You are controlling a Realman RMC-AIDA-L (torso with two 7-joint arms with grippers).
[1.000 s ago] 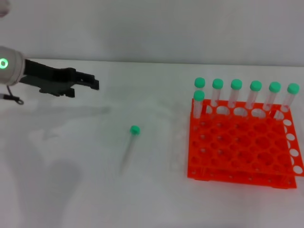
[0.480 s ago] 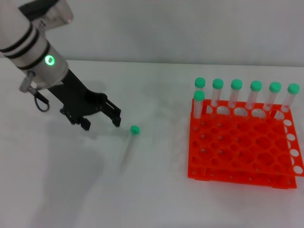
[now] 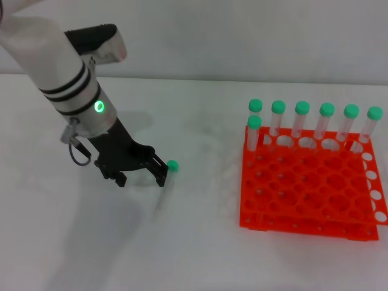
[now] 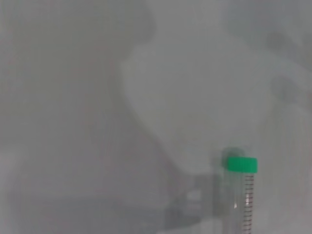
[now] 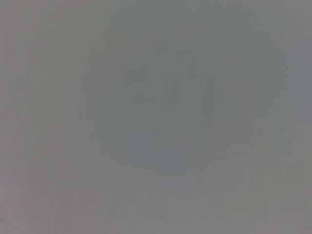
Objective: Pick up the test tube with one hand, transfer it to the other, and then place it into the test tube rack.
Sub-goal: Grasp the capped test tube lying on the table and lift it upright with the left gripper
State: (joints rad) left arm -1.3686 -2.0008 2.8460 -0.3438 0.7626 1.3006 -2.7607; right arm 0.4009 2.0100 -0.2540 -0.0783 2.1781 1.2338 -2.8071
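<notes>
Black L gripper (image 3: 159, 174) w/ fingers parted, low beside slim clear green-capped test tube (image 3: 165, 187) lying on white table (image 3: 200, 254), left of orange-red holed rack (image 3: 309, 185); pickup, handover, racking all pending.

White black-ringed arm (image 3: 57, 66) (green light), black end effector (image 3: 142, 171)

Left arm (image 3: 57, 73) reaching in from the upper left, angled down and toward the middle, silver-white with black rings and a lit green light (image 3: 98, 107) near the wrist. Left gripper (image 3: 144, 171) low over the worktop, black jaws spread apart and pointing down-right. Right arm nowhere in view.
</notes>
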